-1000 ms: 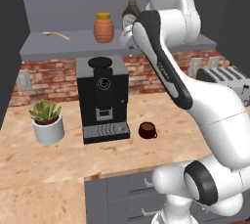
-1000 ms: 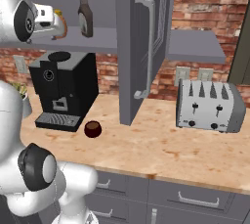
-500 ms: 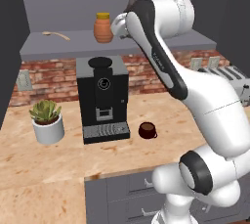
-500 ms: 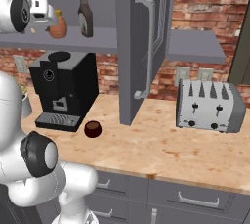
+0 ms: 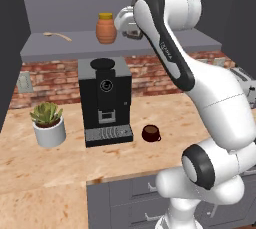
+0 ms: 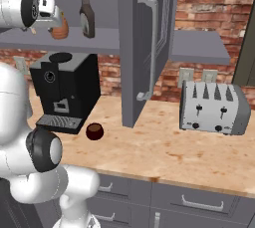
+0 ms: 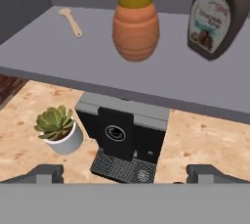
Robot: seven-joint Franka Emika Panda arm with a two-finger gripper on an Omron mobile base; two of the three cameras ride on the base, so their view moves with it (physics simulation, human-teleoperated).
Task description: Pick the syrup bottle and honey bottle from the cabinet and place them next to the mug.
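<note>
Nearest: grey drawer fronts [image 6: 199,199] under the speckled counter [image 5: 50,168]. On the counter, left to right: white plant pot [image 5: 49,132] with a succulent, black coffee machine [image 5: 105,100], then the mug [image 5: 151,133] just right of the machine's drip tray, standing apart from it, handle to the right. Same mug [image 6: 94,131] in the right base view, between the machine and the open cabinet door [image 6: 144,48]. Toaster [image 6: 214,107] well off to the right against the brick wall.

Higher up and further back: gripper [image 7: 124,171] raised to shelf height in front of the cabinet [image 5: 75,48], fingertips [image 7: 46,173] spread wide at the bottom of the hand view, nothing between them, so open and empty. Hand body [image 6: 47,10] also visible at upper left of the right base view, near the shelf's front edge.

On the shelf board: honey bottle [image 7: 135,22] upright, mid-shelf, directly ahead of the hand, well clear of the fingers. Syrup bottle [image 7: 217,15] upright to its right, apart from it, label facing the camera. Also seen as honey bottle [image 5: 106,28] and syrup bottle [image 6: 87,15] from the base cameras. Wooden spoon [image 7: 71,21] lying flat on the far left of the shelf. Both bottles untouched.
</note>
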